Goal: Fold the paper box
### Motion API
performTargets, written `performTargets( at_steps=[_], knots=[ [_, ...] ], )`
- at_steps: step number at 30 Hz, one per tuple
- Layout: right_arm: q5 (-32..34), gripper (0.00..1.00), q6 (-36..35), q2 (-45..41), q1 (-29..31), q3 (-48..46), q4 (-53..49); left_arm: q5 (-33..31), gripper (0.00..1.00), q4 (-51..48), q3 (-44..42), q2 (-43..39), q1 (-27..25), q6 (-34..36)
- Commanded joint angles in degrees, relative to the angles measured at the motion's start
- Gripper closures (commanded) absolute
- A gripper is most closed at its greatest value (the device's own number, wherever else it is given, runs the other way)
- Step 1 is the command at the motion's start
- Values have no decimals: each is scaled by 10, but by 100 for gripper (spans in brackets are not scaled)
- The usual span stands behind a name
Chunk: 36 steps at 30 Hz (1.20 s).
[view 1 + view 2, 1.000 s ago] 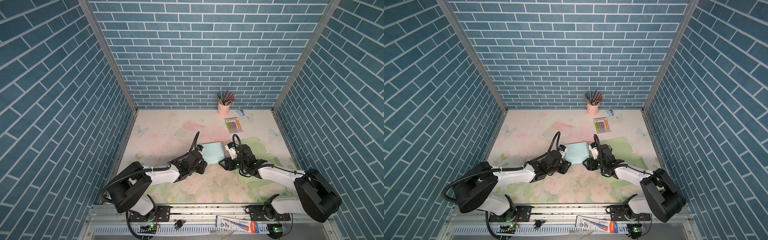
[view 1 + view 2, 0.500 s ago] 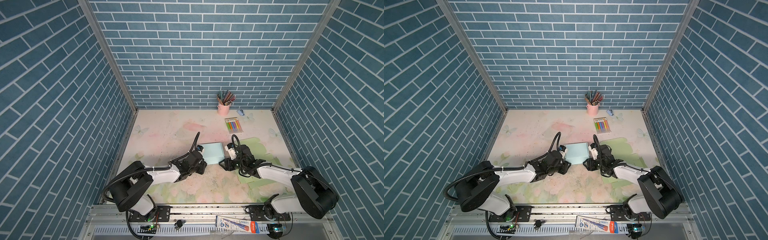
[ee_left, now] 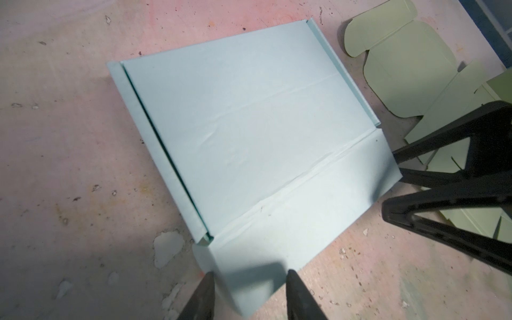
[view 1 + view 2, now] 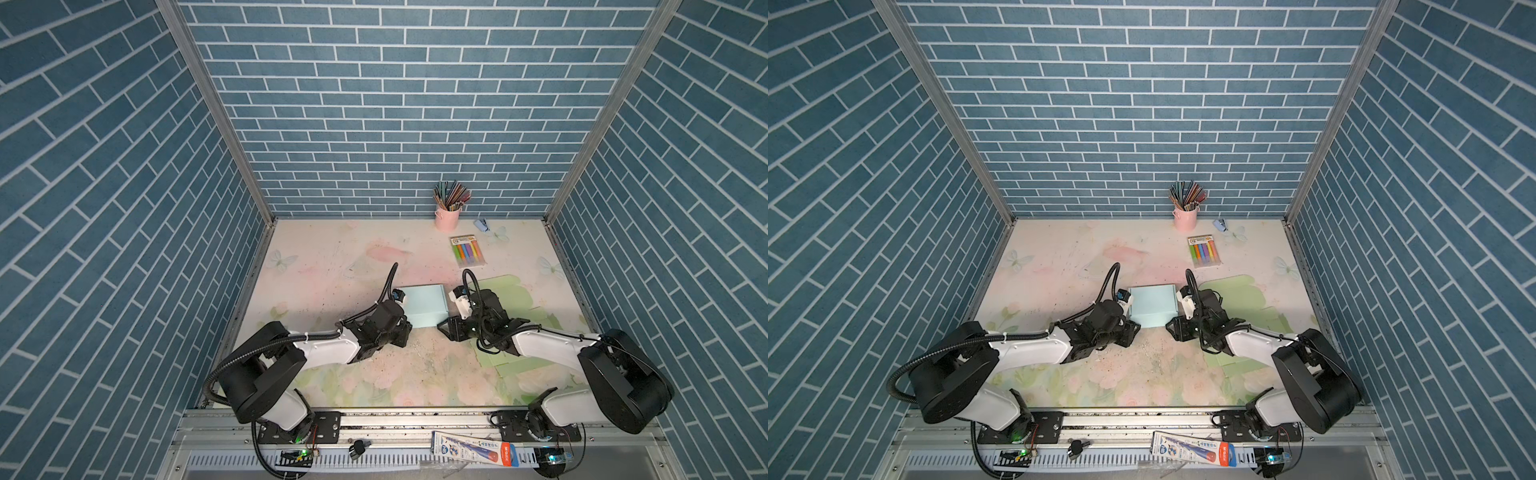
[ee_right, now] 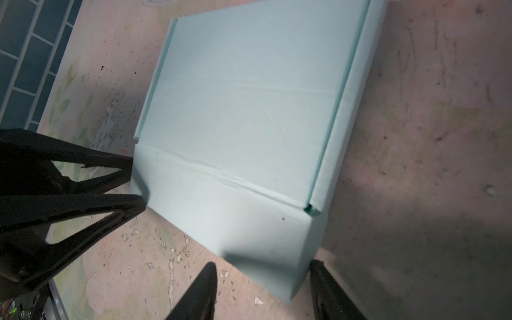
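Where the box lies: the pale blue box point(image 4: 424, 305) sits mid-mat point(image 4: 332, 266), between the two grippers, seen so in both top views.
Box top: one broad panel faces up, creased across, with narrow folded strips point(image 3: 155, 155) along its 9 and 3 o'clock edges.
Flap: a wide flap point(image 3: 304, 210) spreads from the box's 6 o'clock edge and slopes down to the mat.
Left gripper: the left gripper point(image 3: 248, 277) is at the box's 7 o'clock corner, jaws spread, with the flap's corner between the fingers; whether they press it I cannot tell.
Right gripper: the right gripper point(image 5: 263, 266) is at the 5 o'clock corner, jaws spread the same way, astride the flap's other corner.
Green sheet: a flat cut-out green sheet point(image 4: 515, 291) lies at the box's 3 o'clock, partly under the right arm point(image 4: 544, 345).
Cup: a pink cup point(image 4: 447, 218) of pencils stands at the mat's 1 o'clock, by the back wall.
Markers: a pack of markers point(image 4: 467, 251) lies at the cup's 5 o'clock, near it.
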Motion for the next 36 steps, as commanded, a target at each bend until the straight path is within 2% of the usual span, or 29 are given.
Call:
performTargets(
  at_steps=[1, 21, 36],
  knots=[
    [8, 45, -25, 7, 2, 22, 2, -4, 58, 12, 1, 5, 6, 5],
    [-2, 48, -44, 23, 5, 40, -4, 1, 60, 15, 12, 10, 7, 9],
    [8, 49, -46, 31, 7, 31, 12, 0, 61, 36, -12, 6, 15, 2]
  ],
)
